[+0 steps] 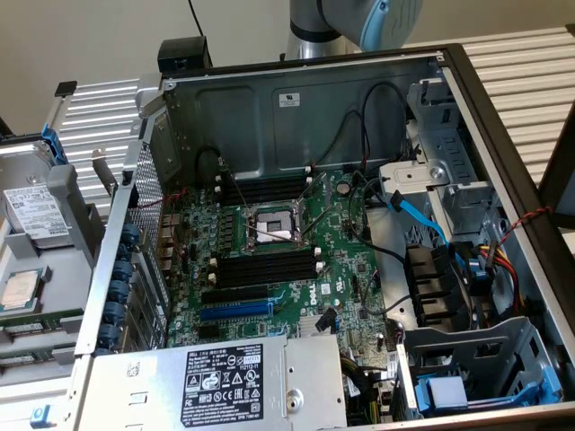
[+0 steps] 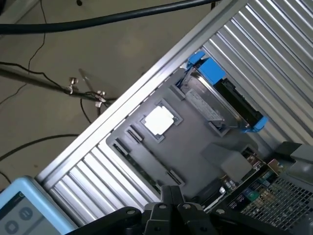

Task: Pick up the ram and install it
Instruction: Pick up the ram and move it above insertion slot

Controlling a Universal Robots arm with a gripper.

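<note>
At the exterior view's left, a grey tray (image 1: pixel 67 269) sits on the ribbed metal desk (image 1: pixel 99 112). It carries a hard drive (image 1: pixel 36 211) and, nearer the camera, a processor chip (image 1: pixel 20 292). Just below that chip a thin greenish strip runs along the tray. It looks to be the ram (image 1: pixel 40 319) standing on edge, though it is too faint to be sure. To the right stands the open computer case (image 1: pixel 296 99), with black memory slots (image 1: pixel 265 268) tipped by white clips and a blue expansion slot (image 1: pixel 235 310). The arm (image 1: pixel 359 22) shows at the top edge, behind the case's back wall.

The wrist view gives the end effector (image 2: pixel 171 192), its two black fingers pressed together with nothing between them. It hovers at the tray (image 2: pixel 195 161) edge, beside the case. Beyond it lie the processor chip (image 2: pixel 159 120) and the blue-clipped hard drive (image 2: pixel 215 98). A long holder (image 2: pixel 151 156) with a clip at each end runs just past the fingertips, near them but apart. Whether the stick sits in it cannot be told from here.
</note>
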